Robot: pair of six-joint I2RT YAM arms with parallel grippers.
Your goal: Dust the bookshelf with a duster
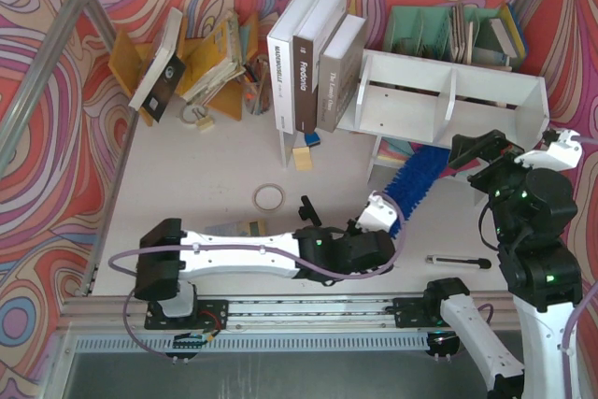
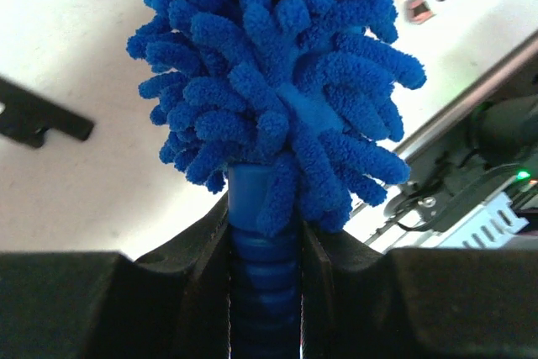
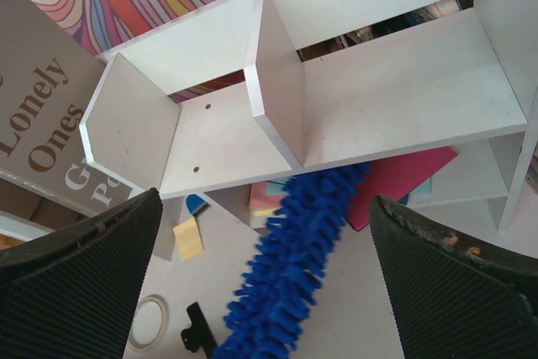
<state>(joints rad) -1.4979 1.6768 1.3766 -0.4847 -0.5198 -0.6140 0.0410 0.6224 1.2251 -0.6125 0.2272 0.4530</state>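
Top view, just right of centre: the left gripper point(image 1: 383, 212) is clamped on the duster point(image 1: 419, 179). The left wrist view backs that up, with both fingers point(image 2: 202, 266) pressed tight against the ribbed blue handle and the fluffy head filling the upper frame.

The bookshelf point(image 1: 448, 105) sits in the upper right, white, with its two compartments facing the camera and tall books point(image 1: 304, 63) standing against its left end. From the gripper the duster slants up and to the right, and its tip slips under the shelf's bottom board, roughly below the divider. I can't tell whether it touches the board.

At the right edge, close to the shelf's right end, is the right gripper point(image 3: 265, 233). Its fingers point(image 3: 76, 283) are spread wide in the lower corners of its wrist view — nothing held.

On the table point(image 1: 206, 165), left of the gripper, lie a tape roll point(image 1: 270, 197) and a black clip point(image 1: 306, 207).
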